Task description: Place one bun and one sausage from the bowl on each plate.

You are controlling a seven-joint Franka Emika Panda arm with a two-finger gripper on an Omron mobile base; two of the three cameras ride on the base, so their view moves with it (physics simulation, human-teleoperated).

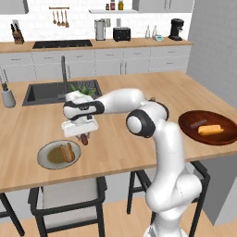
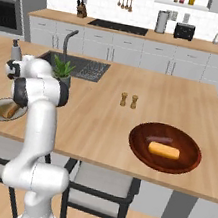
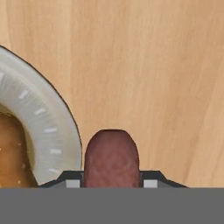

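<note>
The grey plate [image 1: 46, 159] already carries one bun [image 1: 68, 152], and the gripper [image 1: 84, 137], its jaws clamped on a sausage [image 1: 84, 139], hangs over the tabletop [image 1: 120, 143] just beside that plate's rim. In the wooden bowl [image 2: 185, 165], well apart from the grey plate, lie one more bun [image 2: 164, 150] and one more sausage [image 2: 158, 138]. By my judgement the task is under halfway: this sausage is not yet set on the plate, and the second plate's pair is untouched.
</note>
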